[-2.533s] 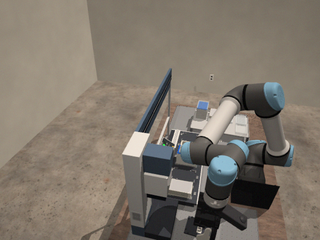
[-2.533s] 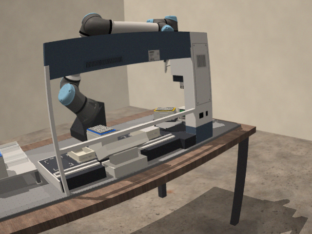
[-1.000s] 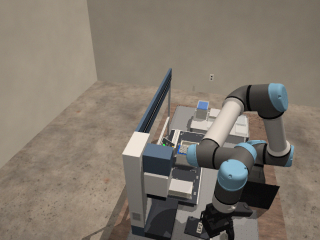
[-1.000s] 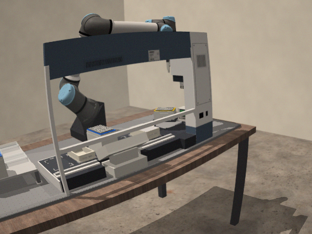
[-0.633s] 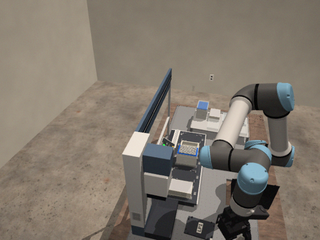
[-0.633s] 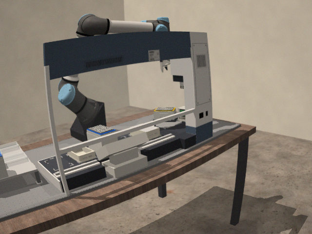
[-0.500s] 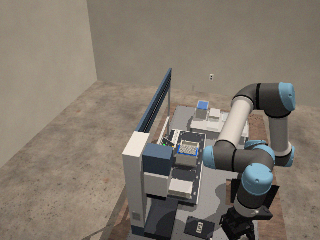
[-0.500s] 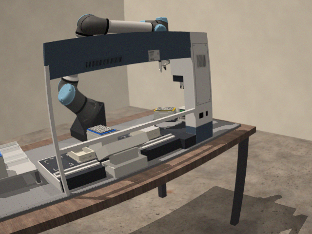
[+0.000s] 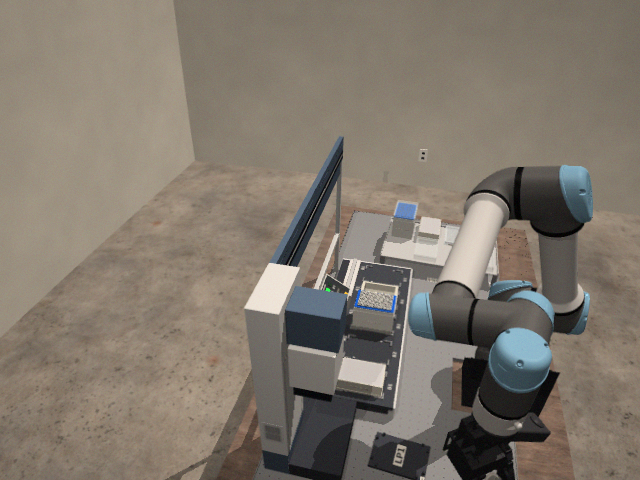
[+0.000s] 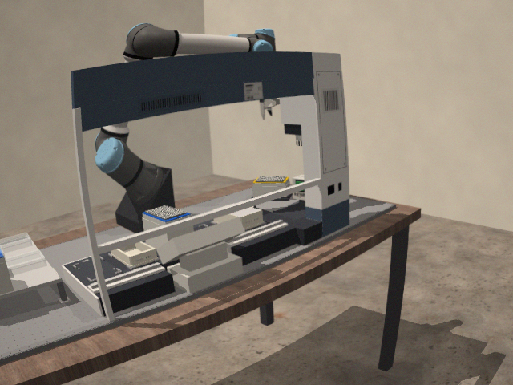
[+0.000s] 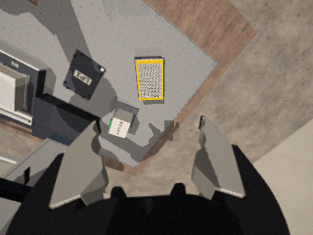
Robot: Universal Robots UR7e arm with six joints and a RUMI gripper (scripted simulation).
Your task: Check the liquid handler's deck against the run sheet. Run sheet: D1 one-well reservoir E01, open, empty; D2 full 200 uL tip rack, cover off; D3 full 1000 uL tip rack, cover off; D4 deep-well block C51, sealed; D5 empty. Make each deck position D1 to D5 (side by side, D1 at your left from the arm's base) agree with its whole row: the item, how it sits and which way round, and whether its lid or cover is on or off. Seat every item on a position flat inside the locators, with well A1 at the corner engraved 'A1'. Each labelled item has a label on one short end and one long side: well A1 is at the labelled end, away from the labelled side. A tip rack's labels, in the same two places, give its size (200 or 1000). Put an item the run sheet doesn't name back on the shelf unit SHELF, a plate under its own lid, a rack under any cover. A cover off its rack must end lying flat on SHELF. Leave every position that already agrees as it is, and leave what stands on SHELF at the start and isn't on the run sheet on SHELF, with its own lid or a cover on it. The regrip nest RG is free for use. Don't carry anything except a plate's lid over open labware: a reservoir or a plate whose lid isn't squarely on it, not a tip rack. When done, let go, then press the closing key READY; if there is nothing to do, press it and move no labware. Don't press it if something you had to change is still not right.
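The tool point(image 11: 147, 162) hangs high with its jaws wide and nothing between them, above the surface's point(image 11: 196, 59) corner edge. Below, the yellow-rimmed tip rack point(image 11: 150, 79) lies apart from the black plate point(image 11: 84, 74).

Yellow-rimmed tip rack point(image 11: 150, 79), speckled grey-white top. Blue-rimmed tip rack point(image 9: 375, 300), same speckle. Black plate point(image 11: 84, 74), white "LP1" tag. Bench point(image 10: 314, 253) brown woodgrain under a dotted grey mat point(image 11: 182, 45). Arm point(image 9: 480, 242) grey-white, light-blue caps.
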